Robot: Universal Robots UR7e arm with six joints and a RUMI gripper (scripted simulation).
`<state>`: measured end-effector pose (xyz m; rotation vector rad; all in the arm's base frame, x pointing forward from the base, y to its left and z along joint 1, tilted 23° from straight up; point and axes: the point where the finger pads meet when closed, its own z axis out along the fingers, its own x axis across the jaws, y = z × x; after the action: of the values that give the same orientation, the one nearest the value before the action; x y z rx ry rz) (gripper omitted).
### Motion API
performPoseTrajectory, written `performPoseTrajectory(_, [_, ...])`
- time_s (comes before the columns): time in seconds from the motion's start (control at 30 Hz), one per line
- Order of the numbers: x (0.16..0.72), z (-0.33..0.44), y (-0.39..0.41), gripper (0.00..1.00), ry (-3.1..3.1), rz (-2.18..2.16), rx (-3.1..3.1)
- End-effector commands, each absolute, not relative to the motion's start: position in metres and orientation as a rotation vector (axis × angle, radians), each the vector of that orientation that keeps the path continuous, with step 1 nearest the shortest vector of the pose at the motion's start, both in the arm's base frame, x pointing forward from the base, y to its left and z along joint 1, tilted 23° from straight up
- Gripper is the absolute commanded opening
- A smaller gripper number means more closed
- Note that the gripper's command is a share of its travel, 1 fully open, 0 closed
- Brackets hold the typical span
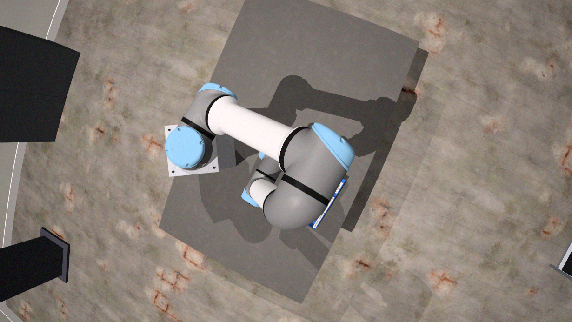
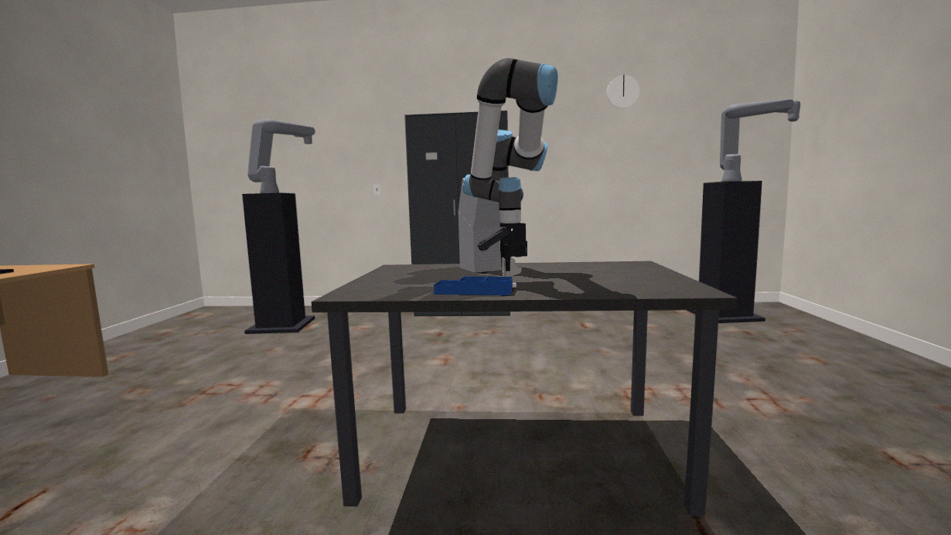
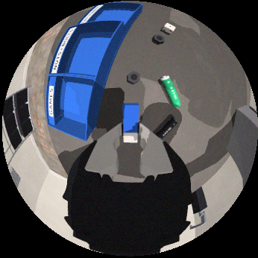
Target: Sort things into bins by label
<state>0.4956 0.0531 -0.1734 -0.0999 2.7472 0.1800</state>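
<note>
Blue, both block and bins, stands out from the dark grey desk. The fingers are clamped on a small blue block with a white end, which sits between their tips above the desk, nearer the bins' long edge than the corners behind.

The three joined bins stand upright in a row by the desk's front edge in the exterior view, nearer its front left corner than its front right. In the wrist view, one end bin reads GAMES and the middle one reads NUTS+BOLTS; the label on the far bin is too blurred to read. The insides of the GAMES and NUTS+BOLTS bins show only blue floor and walls.

Out on the desk, on the side of the bins away from that front edge, lie a dark hex nut, a second dark nut and, just beside that one, a small white piece. A green cylinder with a white end lies on its side, and a black cylinder lies close to one finger. The arm reaches in from the desk edge opposite the bins.
</note>
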Motion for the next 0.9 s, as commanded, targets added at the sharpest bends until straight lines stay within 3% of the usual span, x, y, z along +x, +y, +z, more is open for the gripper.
performPoseTrajectory(0.0, [0.496,-0.173,0.053,0.00,2.746,0.180,-0.100])
performPoseTrajectory(0.87, [0.482,-0.139,0.048,0.00,2.746,0.179,-0.100])
